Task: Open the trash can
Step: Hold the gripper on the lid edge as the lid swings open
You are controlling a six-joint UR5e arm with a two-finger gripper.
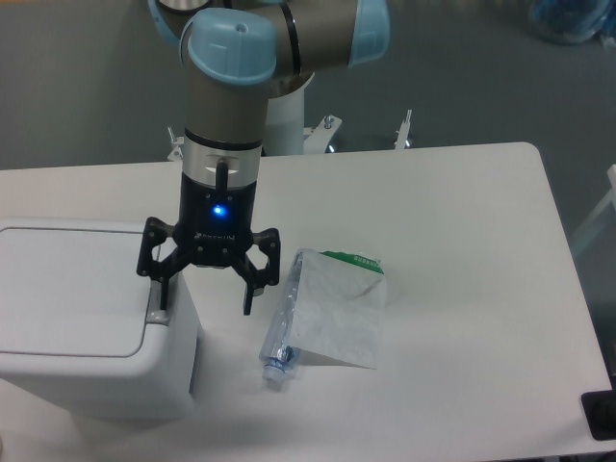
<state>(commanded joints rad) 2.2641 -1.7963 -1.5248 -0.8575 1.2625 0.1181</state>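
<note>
The trash can (77,318) is a white boxy bin at the table's left front, its flat lid down. A grey push tab (157,303) runs along the lid's right edge. My gripper (204,305) hangs open beside the bin's right side. One finger (159,292) stands over the grey tab, whether touching it I cannot tell. The other finger (252,294) is over bare table to the right of the bin. Nothing is held between the fingers.
A white-and-green paper bag (339,308) lies on the table just right of the gripper, with a clear plastic bottle (278,344) along its left edge. The table's right edge (568,250) lies far off.
</note>
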